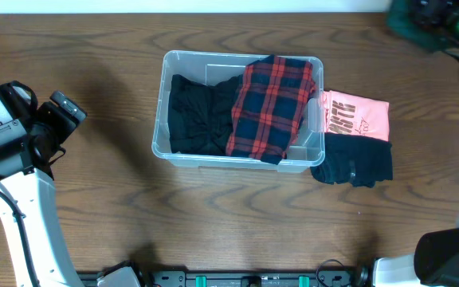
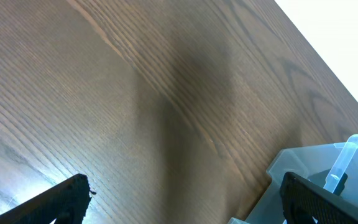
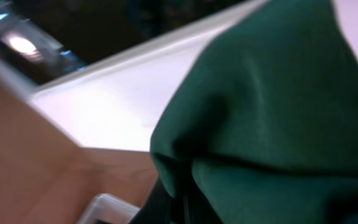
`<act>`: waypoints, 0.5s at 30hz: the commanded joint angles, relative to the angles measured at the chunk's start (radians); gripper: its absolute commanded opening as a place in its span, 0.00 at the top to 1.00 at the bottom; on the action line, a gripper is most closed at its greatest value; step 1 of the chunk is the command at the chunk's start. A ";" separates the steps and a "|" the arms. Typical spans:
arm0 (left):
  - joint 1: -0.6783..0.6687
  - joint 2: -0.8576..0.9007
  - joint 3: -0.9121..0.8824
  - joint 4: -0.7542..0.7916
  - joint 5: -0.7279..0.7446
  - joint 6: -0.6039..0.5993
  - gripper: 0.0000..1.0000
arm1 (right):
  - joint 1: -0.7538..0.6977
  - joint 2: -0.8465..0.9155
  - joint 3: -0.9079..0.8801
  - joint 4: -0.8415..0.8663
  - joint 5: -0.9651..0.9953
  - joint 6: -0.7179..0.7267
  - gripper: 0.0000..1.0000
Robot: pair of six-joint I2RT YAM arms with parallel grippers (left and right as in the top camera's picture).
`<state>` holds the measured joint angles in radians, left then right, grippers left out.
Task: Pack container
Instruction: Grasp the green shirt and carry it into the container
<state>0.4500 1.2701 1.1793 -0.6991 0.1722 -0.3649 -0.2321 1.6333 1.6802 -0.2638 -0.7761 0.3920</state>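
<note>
Left jaws: apart, empty.
Right jaws: shut on green cloth (image 1: 419, 19), far-right corner.
Next, I judged: cloth into container (image 1: 162, 104).

A blurred green cloth (image 3: 272, 124) fills the right side of the right wrist view and leaves the fingers of the right gripper (image 1: 443, 21) in view at the bottom. The left wrist view cuts off the container (image 2: 298, 164) at its lower right. In the overhead view, the print on the pink shirt (image 1: 358, 116) is too small to read.
</note>
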 commanded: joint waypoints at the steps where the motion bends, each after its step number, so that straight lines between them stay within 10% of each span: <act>1: 0.004 0.004 0.004 0.000 -0.009 0.013 0.02 | 0.110 0.013 0.001 0.036 -0.044 0.087 0.99; 15: 0.004 0.004 0.004 0.000 -0.009 0.013 0.02 | 0.650 0.047 0.001 0.344 -0.021 0.182 0.99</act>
<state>0.4500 1.2701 1.1793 -0.6994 0.1726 -0.3649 0.3595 1.6943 1.6726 0.0715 -0.8055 0.5705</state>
